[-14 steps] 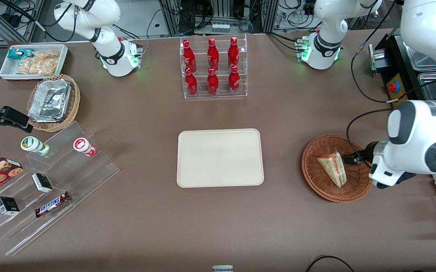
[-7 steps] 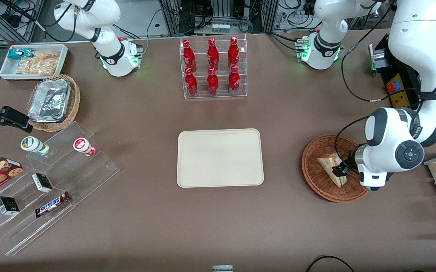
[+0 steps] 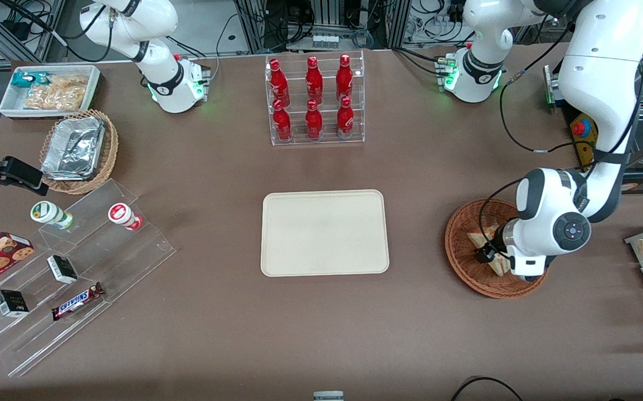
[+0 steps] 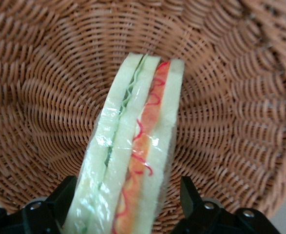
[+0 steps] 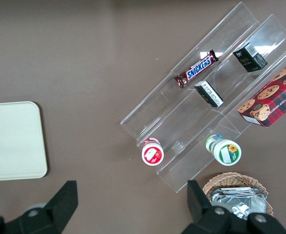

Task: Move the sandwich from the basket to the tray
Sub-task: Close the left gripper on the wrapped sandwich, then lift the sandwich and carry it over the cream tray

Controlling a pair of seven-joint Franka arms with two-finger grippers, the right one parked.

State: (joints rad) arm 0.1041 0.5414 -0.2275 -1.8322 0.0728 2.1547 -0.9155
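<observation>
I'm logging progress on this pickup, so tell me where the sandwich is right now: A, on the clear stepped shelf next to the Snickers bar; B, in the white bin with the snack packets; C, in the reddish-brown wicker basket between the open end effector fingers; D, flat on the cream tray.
C: the sandwich lies in the basket, with the end effector open, one finger on each side.

The left arm bends low, its claw (image 4: 128, 207) spread wide (fingers apparently untouching).

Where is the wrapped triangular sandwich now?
The wrapped triangular sandwich lies in the reddish-brown wicker basket, toward the working arm's end, between the open left gripper's fingers.
</observation>
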